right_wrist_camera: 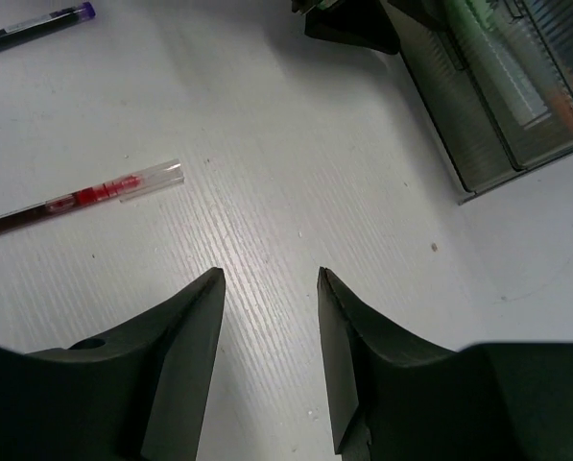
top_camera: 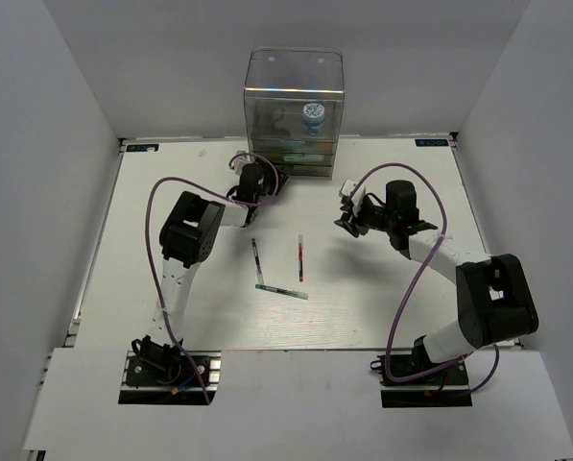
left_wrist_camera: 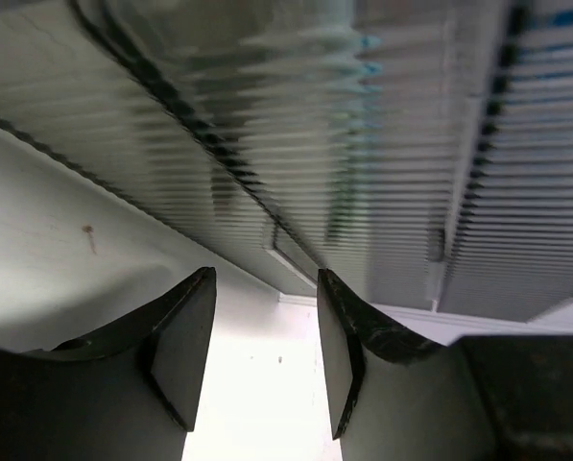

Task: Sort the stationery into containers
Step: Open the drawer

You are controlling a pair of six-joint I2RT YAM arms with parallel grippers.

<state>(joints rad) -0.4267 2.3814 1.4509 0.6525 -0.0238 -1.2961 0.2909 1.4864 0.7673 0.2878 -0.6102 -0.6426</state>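
Note:
The clear organiser [top_camera: 294, 106] stands at the back centre, with the blue-and-white tape roll [top_camera: 313, 113] in its tall upper compartment. Its ribbed grey drawers [left_wrist_camera: 363, 144] fill the left wrist view. My left gripper [top_camera: 273, 179] [left_wrist_camera: 264, 355] is open and empty, close in front of the drawers' lower left. My right gripper [top_camera: 344, 224] [right_wrist_camera: 270, 288] is open and empty above bare table, right of the pens. A red pen [top_camera: 300, 257] [right_wrist_camera: 84, 200], a dark pen [top_camera: 256, 257] [right_wrist_camera: 36, 29] and a green pen [top_camera: 282, 290] lie mid-table. A pale-green marker [right_wrist_camera: 488, 43] shows inside a drawer.
White walls enclose the table on the left, right and back. The organiser's drawer stack [right_wrist_camera: 502, 106] sits at the upper right of the right wrist view, with the left gripper's dark fingers [right_wrist_camera: 348, 24] beside it. Purple cables arch over both arms.

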